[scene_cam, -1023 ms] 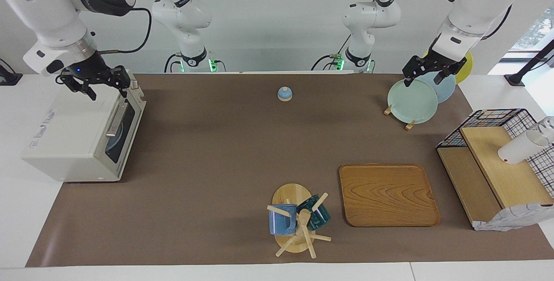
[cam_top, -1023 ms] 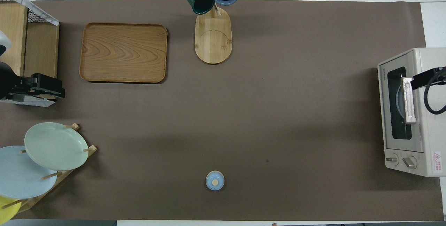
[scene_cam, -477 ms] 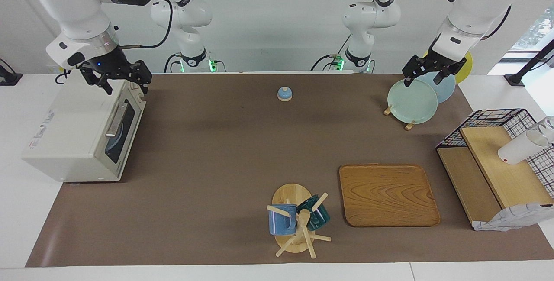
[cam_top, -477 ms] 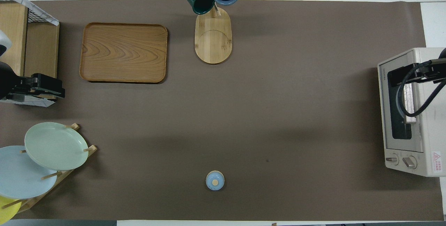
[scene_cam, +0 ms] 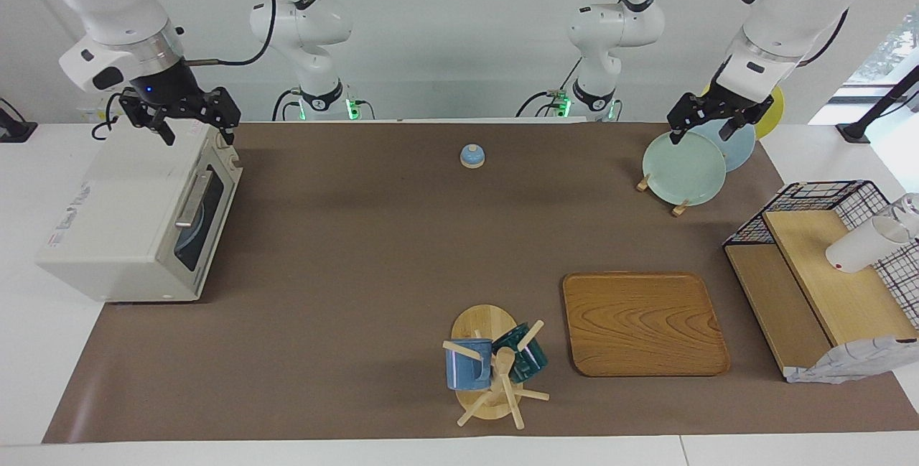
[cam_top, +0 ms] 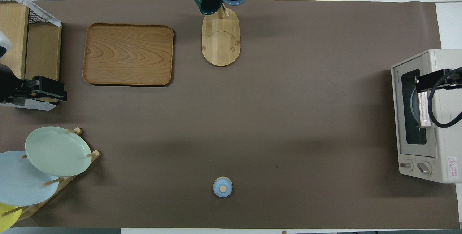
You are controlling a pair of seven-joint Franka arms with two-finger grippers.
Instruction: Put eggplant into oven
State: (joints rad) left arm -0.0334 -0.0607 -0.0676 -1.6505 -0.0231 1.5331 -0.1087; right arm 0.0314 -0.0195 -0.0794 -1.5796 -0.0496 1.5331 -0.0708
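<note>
The oven (scene_cam: 136, 218) door is closed, no eggplant visible; it may already be inside. The right gripper (scene_cam: 190, 121) hovers over the oven, jaws apart and empty; the left gripper (scene_cam: 707, 118) waits over the plate rack (scene_cam: 678, 204), jaws apart.

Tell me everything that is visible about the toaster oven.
The oven is a boxy off-white toaster oven at the right arm's end of the table. Its dark glass door is shut, with a silver bar handle and two knobs beside it. Something round and pale blue shows through the glass. The right gripper hangs over its top, touching nothing.
</note>
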